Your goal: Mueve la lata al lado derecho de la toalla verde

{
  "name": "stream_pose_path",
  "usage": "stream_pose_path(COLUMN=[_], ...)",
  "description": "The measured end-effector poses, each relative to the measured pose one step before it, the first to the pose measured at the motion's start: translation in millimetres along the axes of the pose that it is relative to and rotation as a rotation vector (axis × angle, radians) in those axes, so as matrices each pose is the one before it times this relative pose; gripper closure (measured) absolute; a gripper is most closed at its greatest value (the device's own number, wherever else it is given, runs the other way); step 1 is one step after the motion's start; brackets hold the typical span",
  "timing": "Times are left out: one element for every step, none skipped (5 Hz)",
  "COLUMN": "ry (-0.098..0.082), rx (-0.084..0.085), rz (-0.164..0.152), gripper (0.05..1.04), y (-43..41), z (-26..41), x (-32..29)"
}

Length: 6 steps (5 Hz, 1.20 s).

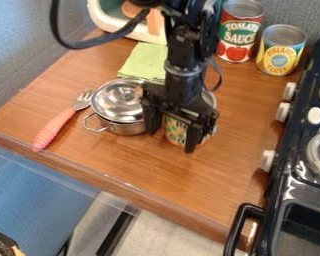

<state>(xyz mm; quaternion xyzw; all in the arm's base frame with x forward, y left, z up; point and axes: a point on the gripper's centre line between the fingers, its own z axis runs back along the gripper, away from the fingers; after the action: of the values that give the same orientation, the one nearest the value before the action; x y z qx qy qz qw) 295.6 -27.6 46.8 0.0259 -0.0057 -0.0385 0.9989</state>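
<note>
The robot's black arm [184, 50] comes in from the top edge and hangs almost straight down near the middle of the view. Below its wrist [183, 72], the gripper [171, 141] points downward, its two fingers [151, 112] spread apart, tips low.

Toy kitchen setup. Wooden counter [216, 175], black stove [309, 187] with white knobs [267, 161], small lidded pot [119, 102], two food cans [239, 37] at back. Wider room type: can't tell.
</note>
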Motion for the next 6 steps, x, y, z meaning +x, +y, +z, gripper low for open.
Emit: stream_pose_path(ry=[-0.0224,-0.0309,-0.0078,-0.0077,0.0155,0.0373], rx=[-0.0205,-0.0282,0.0076,0.0143,0.0119,0.0585], rz=[0.0171,-0.0246,-0.0351,-0.0399,-0.0131,-0.0036], gripper=[0.083,0.083,0.083,0.083,0.083,0.083], y=[0.29,-3.14,-1.41,-2.23,-0.05,1.47], z=[0.65,-1.24,-1.32,-1.69,-0.48,1.46], x=[23.81,30.24,26.74,18.53,8.94,-4.78])
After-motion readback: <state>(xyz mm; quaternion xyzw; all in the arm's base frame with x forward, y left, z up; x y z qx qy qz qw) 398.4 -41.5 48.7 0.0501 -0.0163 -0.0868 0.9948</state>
